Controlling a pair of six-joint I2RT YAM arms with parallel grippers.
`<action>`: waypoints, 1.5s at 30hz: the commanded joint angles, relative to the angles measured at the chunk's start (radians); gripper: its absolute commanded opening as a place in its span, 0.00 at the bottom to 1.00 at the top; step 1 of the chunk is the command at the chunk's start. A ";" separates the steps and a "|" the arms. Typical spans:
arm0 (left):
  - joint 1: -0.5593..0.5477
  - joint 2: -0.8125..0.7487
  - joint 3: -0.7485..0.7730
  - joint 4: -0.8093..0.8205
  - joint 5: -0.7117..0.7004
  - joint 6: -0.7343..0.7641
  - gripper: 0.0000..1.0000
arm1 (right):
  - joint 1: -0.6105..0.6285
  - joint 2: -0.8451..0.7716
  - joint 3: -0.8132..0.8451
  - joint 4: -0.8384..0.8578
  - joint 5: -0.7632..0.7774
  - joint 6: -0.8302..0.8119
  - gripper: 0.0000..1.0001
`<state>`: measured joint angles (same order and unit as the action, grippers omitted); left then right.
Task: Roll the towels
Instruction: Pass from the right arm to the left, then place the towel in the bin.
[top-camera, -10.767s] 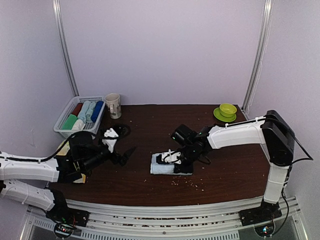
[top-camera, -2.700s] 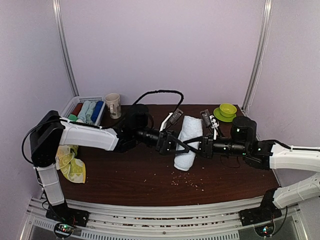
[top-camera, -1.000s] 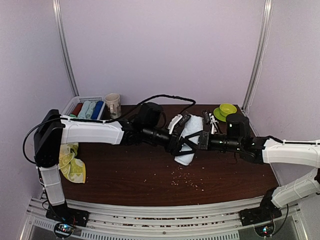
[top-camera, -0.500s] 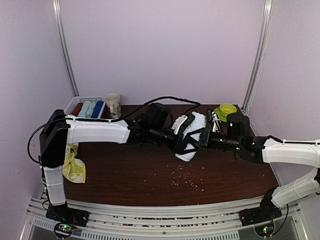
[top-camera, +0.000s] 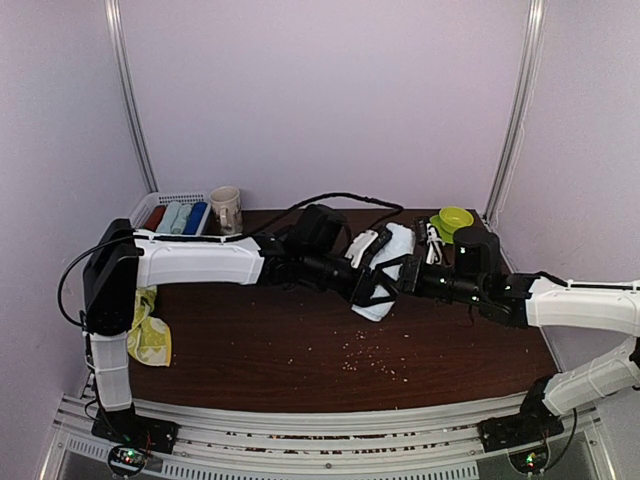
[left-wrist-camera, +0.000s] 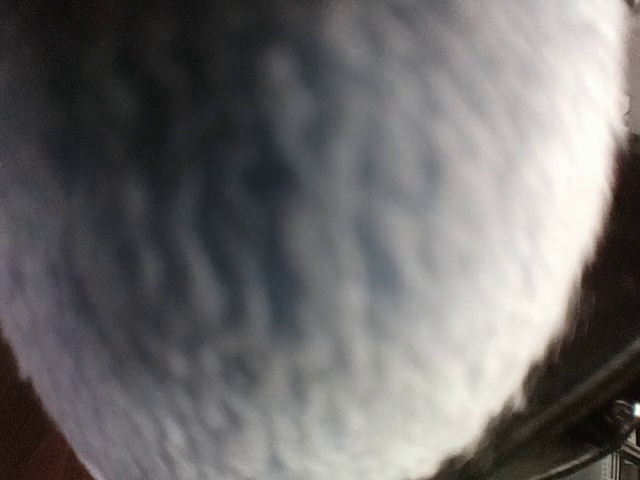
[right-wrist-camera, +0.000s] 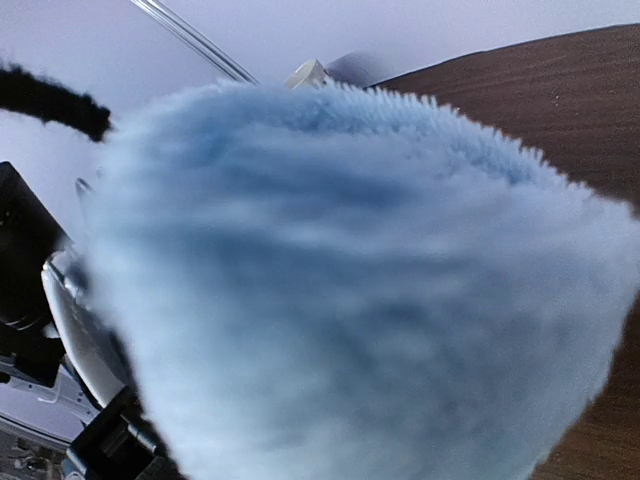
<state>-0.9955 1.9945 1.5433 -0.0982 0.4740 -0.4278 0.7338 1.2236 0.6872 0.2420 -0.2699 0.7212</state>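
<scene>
Towel (top-camera: 392, 248): pale blue-white, rolled up.
L end effector (top-camera: 368, 288): at towel, closed on it.
R end effector (top-camera: 404, 274): at towel, opening.

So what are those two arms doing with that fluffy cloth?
Both robot arms meet at the pale blue towel, the left tool and the right tool against it from opposite sides. It is already a tidy roll. The yellow-green towel lies crumpled at the left edge of the table. The left tool grips the pale blue towel; whether the right one actually grips it cannot be told.
</scene>
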 joint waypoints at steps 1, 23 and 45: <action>-0.012 -0.005 0.045 -0.117 -0.058 -0.008 0.00 | -0.013 -0.037 0.044 -0.091 0.161 -0.038 0.53; 0.603 -0.335 0.082 -0.737 -0.343 0.211 0.00 | -0.080 -0.049 0.148 -0.351 0.183 -0.241 1.00; 1.011 0.238 0.652 -0.959 -0.458 0.386 0.00 | -0.071 -0.123 0.064 -0.340 0.029 -0.270 1.00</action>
<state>0.0021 2.1746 2.1056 -1.0344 0.0284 -0.0719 0.6598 1.1183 0.7700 -0.1356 -0.2054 0.4431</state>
